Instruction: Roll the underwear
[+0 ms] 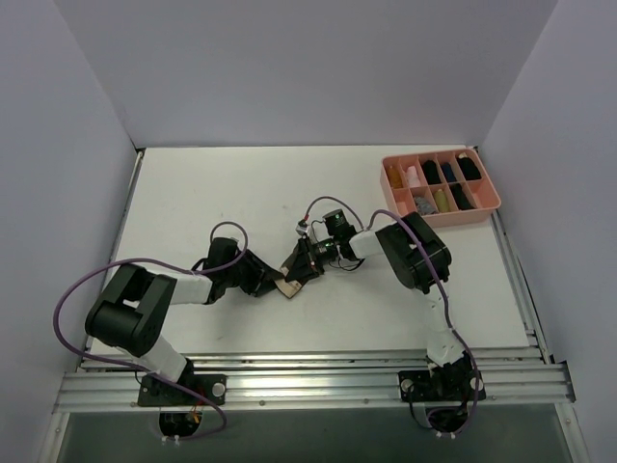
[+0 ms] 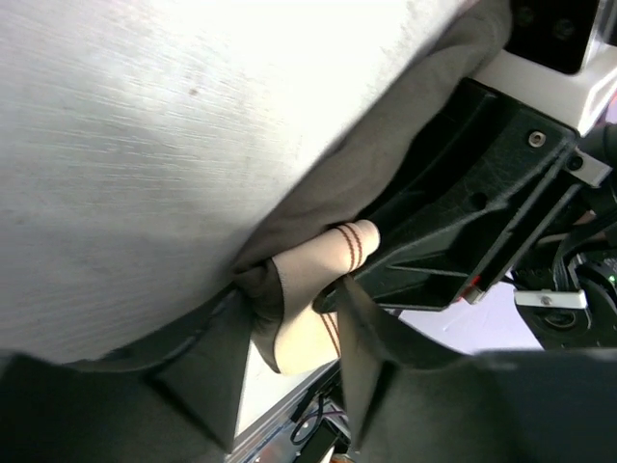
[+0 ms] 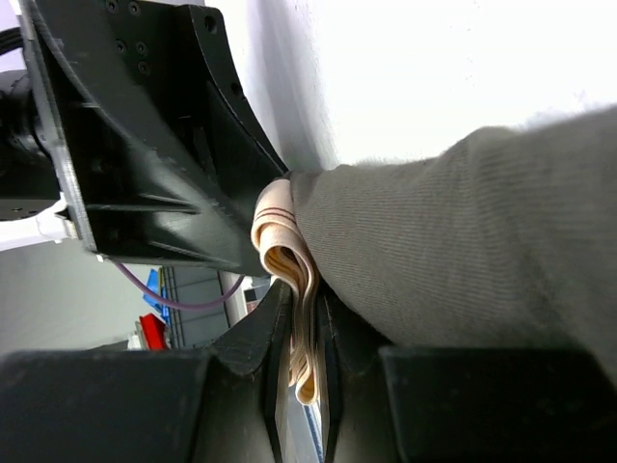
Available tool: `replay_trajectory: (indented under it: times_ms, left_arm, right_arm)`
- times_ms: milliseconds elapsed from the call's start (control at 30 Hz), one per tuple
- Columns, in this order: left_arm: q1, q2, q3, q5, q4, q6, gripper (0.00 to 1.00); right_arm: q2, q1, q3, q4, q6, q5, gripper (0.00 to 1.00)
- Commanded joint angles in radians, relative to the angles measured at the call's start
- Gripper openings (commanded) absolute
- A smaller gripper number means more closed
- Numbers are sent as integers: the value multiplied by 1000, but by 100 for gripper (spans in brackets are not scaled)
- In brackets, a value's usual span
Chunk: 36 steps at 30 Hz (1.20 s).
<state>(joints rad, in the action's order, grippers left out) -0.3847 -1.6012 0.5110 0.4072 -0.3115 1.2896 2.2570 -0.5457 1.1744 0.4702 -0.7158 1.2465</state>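
The underwear (image 1: 292, 273) is a dark olive cloth lying mid-table between my two grippers, its tan waistband (image 1: 286, 287) at the near end. In the right wrist view the folded waistband (image 3: 285, 253) is pinched between the fingers of my right gripper (image 3: 304, 301), which is shut on it, with the olive cloth (image 3: 463, 251) bulging to the right. In the left wrist view my left gripper (image 2: 297, 287) is partly open and closing, its fingers on either side of the waistband fold (image 2: 307, 289). Both grippers (image 1: 262, 280) (image 1: 301, 268) meet tip to tip at the garment.
A pink compartment tray (image 1: 439, 218) with small rolled bundles sits at the back right. White walls enclose the table on three sides. The metal rail (image 1: 318, 381) with the arm bases runs along the near edge. Purple cables loop over both arms.
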Motion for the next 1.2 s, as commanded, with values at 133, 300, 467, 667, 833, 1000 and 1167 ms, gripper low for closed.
replay_trajectory:
  times_ms: [133, 300, 467, 667, 833, 1000, 1167]
  left_arm:
    - [-16, -66, -25, -125, 126, -46, 25]
    - [-14, -31, 0, -133, 195, -70, 4]
    - [-14, -5, 49, -143, 302, -110, 2]
    - [-16, 12, 116, -137, 495, -148, 2]
    - [-16, 17, 207, -130, 652, -174, 2]
    - [-10, -20, 294, -99, 807, -205, 2]
    - [6, -66, 349, -68, 886, -222, 2]
  right_arm:
    - [46, -7, -9, -91, -7, -64, 2]
    - [-19, -2, 33, -271, 140, -137, 19]
    - [-112, 9, 94, -454, 260, -316, 28]
    - [-253, -5, 177, -663, 360, -611, 35]
    - [-387, -143, 188, -700, 475, -945, 41]
    - [-510, -321, 90, -581, 533, -1125, 45]
    - [-537, -424, 59, -544, 592, -1277, 46]
